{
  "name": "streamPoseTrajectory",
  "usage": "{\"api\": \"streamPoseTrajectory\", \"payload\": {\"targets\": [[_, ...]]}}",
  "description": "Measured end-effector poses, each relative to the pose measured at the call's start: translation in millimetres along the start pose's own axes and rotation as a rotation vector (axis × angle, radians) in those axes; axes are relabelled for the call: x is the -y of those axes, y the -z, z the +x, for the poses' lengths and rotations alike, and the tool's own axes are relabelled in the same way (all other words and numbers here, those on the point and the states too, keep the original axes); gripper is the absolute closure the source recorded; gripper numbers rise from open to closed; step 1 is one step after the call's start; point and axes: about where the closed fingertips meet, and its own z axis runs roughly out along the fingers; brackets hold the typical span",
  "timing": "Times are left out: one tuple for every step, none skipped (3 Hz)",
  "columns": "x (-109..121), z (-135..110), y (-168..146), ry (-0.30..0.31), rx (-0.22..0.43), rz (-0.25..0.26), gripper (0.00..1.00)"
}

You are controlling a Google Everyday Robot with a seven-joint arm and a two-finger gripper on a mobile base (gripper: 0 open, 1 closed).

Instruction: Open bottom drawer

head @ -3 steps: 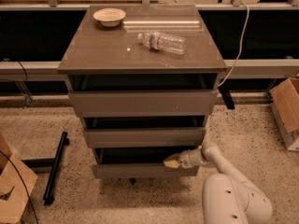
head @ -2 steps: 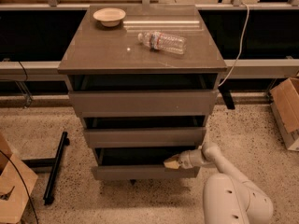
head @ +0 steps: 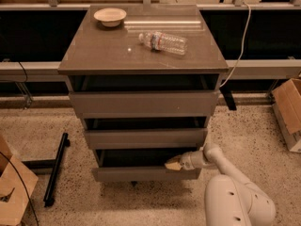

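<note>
My gripper (head: pixel 173 164) sits at the top edge of the bottom drawer (head: pixel 141 174), toward the right end of its front, with the tan tip just over the dark inside. I cannot tell whether it is apart or together. My white arm (head: pixel 222 167) reaches in from the lower right. The bottom drawer is the lowest of three fronts in the cabinet (head: pixel 117 55) and stands pulled out a little, with a dark gap behind its front. The middle drawer (head: pixel 146 138) and top drawer (head: pixel 143 104) show dark gaps too. On the cabinet top a bowl (head: pixel 110 16) sits near the back left corner. A plastic bottle (head: pixel 163 42) lies on its side nearer the back right corner. A cardboard box (head: pixel 289 112) stands on the floor to the right.
</note>
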Motion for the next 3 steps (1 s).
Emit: {"api": "streamPoseTrajectory", "payload": {"targets": [[-17.6,31.2,-2.6,-0.065,-0.068,-0.031,0.03],[-20.4,27.1,1.1,-0.067,-0.069,-0.031,0.0],[-20.8,26.6,1.6,-0.067,-0.069,-0.031,0.0]]}}
